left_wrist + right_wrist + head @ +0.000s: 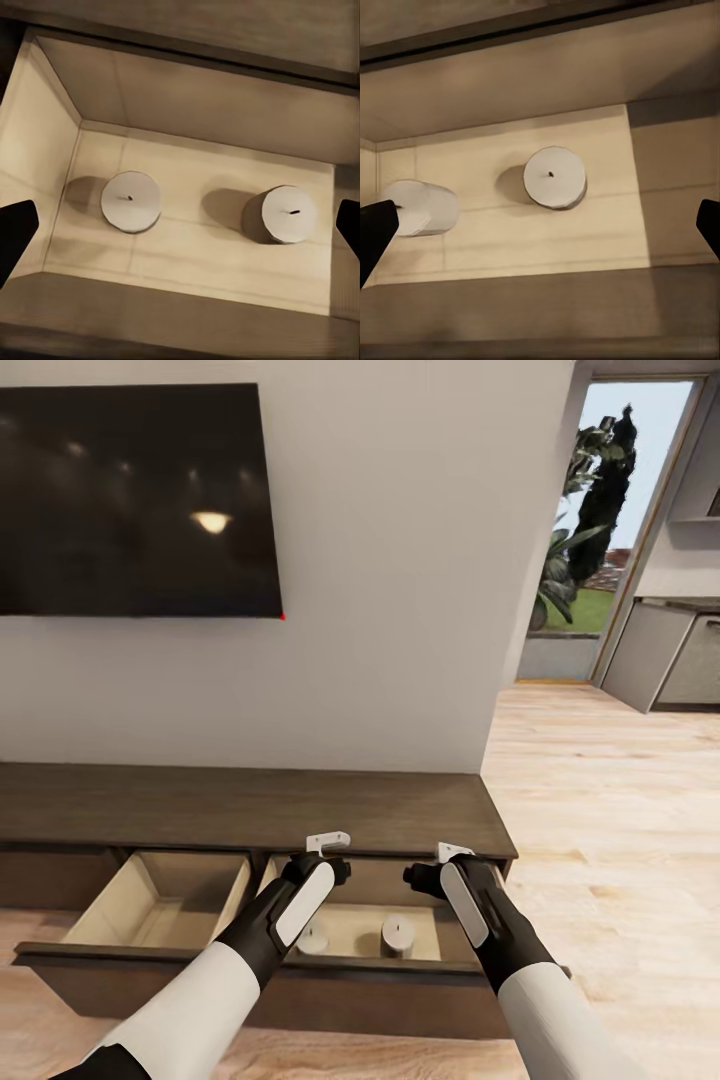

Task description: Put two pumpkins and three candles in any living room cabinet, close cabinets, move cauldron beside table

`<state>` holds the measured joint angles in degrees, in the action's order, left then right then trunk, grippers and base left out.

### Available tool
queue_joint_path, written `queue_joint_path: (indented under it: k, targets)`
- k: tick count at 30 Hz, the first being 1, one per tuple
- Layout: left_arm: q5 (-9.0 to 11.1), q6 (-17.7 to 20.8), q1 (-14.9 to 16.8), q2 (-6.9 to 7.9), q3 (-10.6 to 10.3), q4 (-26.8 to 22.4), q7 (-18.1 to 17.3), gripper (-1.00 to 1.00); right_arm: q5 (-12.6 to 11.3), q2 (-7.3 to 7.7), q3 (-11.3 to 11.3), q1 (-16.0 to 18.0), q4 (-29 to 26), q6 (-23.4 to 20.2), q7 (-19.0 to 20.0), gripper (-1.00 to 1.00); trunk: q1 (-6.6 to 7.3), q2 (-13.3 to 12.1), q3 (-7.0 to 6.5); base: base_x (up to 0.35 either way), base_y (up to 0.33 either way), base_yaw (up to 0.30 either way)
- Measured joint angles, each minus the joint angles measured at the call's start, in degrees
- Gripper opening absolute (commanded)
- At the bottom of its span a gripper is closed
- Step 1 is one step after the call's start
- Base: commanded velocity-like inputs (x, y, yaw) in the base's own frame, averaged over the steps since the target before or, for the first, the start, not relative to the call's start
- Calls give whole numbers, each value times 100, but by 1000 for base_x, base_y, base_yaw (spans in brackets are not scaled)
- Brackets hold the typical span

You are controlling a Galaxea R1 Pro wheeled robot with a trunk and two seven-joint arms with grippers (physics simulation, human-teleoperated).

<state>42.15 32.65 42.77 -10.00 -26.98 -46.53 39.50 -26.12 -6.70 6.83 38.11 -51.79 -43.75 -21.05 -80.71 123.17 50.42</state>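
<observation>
Head view: cabinet [250, 805] low in frame, two drawers pulled out. Left tool [328, 842] and right tool [452, 851] hover side by side over the right drawer [360, 935]; two candles [398, 935] stand on its floor, straight below and between them, left tool slightly nearer.

Left wrist view: both candles upright at mid-frame, dark fingertips [16, 229] at the side edges, spread wide, holding nothing.

Right wrist view: one candle [555, 177] centred, the other at left edge; fingertips wide apart, empty.
</observation>
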Motion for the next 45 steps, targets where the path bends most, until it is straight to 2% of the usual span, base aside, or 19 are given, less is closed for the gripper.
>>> queue_joint_path:
  k: [45]
  targets:
    - [-1, -5, 0, 0, 1, 0, 0, 100, 15, -15, 9, 0, 6, -12, 0, 100, 989, -1805, -808, -4, 0, 0]
